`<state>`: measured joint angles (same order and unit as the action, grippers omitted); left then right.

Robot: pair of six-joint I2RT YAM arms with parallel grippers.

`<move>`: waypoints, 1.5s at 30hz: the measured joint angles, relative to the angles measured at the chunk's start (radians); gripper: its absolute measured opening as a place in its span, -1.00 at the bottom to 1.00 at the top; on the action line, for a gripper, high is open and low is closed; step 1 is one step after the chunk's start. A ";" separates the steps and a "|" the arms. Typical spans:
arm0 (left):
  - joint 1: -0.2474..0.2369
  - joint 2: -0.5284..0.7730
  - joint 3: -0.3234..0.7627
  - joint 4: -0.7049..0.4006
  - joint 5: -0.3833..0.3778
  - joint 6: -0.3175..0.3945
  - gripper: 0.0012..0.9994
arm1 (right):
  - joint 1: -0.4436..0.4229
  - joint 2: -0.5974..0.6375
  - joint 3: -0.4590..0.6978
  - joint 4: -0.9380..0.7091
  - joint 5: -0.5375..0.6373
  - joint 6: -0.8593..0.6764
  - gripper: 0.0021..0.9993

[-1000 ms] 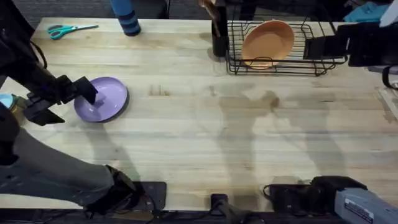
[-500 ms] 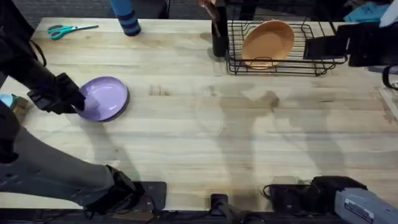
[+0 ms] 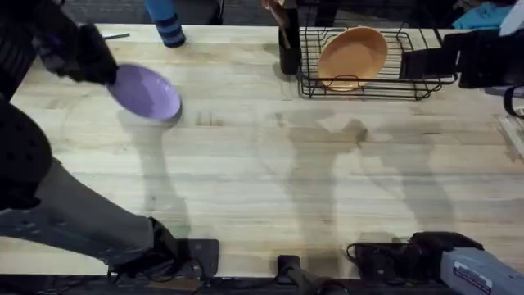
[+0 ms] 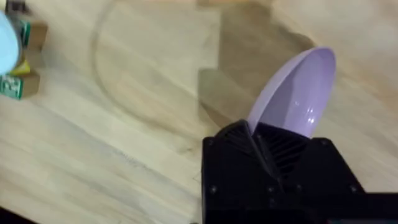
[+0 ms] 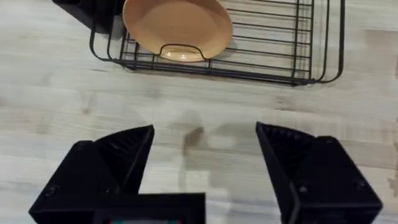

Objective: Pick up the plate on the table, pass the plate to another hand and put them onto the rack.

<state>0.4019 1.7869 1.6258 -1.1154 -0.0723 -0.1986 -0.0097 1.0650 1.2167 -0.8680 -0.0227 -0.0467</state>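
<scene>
Since the earlier overhead frames, the plate (image 3: 146,92) has been lifted off the table (image 3: 270,188) and carried away from the left arm's base, toward the far left corner, where it is now held tilted in the air with its shadow cast on the wood beneath.

Overhead view: the left gripper (image 3: 97,70) is clamped on the plate's rim on the side facing away from the rack (image 3: 368,61). The rack is located at the far right of the table, well apart from the plate. An orange plate (image 3: 354,56) is seated leaning in the rack. A blue striped cup (image 3: 168,24) is positioned at the far edge, behind the lavender plate and well left of the rack. The right gripper (image 3: 446,61) is seen beside the rack's right end.

Left wrist view: the plate (image 4: 297,102) is pinched edge-on between the closed black fingers (image 4: 249,149), clear of the tabletop.

Right wrist view: the right gripper (image 5: 205,149) is held spread wide with nothing between its fingers, above bare wood just in front of the rack (image 5: 280,59), in which the orange plate (image 5: 177,28) is seated.
</scene>
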 joint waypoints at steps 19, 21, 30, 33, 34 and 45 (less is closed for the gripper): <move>-0.318 0.000 0.210 -0.159 0.054 0.000 -0.92 | 0.000 0.000 0.000 0.000 0.000 -0.006 0.99; -0.351 -0.002 0.210 -0.158 0.055 0.000 -0.92 | 0.000 0.000 0.000 0.000 0.000 -0.006 0.99; -0.473 -0.095 0.210 -0.160 0.173 0.000 -0.92 | 0.000 0.000 0.000 0.000 0.000 -0.006 0.99; -0.498 -0.100 0.215 -0.159 0.252 -0.001 -0.92 | 0.000 0.000 0.000 0.000 0.000 -0.006 0.99; -0.507 -0.100 0.215 -0.158 0.271 -0.001 -0.92 | 0.000 0.000 0.000 0.000 0.000 -0.006 0.99; -0.686 -0.099 0.215 -0.079 0.364 -0.103 -0.92 | 0.000 0.000 0.000 0.000 0.000 -0.006 0.99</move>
<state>-0.2840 1.6875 1.8412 -1.1946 0.2920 -0.3011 -0.0097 1.0653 1.2167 -0.8684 -0.0231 -0.0524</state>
